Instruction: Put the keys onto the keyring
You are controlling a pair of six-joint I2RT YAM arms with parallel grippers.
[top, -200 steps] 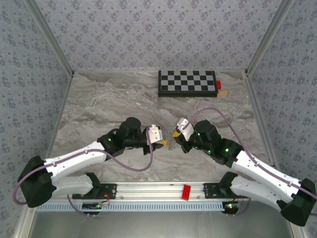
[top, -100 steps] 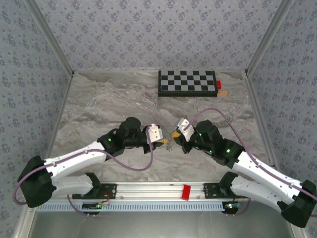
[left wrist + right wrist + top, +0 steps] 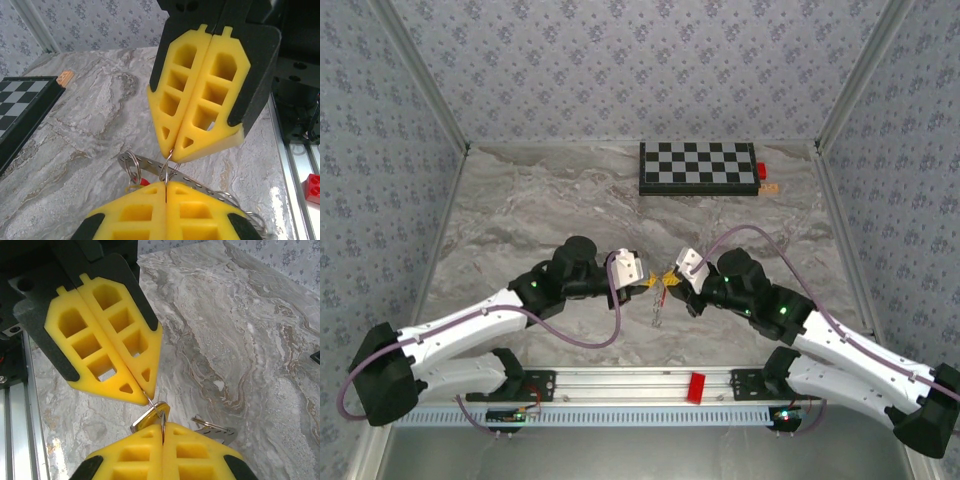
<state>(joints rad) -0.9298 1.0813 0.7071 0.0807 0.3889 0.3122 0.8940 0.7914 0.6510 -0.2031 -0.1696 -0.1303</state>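
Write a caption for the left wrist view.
Tip to tip, the left end effector and right end effector pinch the keyring.

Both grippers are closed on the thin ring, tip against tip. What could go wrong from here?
The left gripper and the right gripper pinch the keyring only with their very tips, so it may slip out. The tips nearly touch; twisting could make them collide. A metal strip hangs loose by the tips and might catch or slide off.

My left gripper (image 3: 649,284) and right gripper (image 3: 670,277) meet tip to tip, both pinching the keyring (image 3: 658,305), well apart from the checkerboard (image 3: 698,168).
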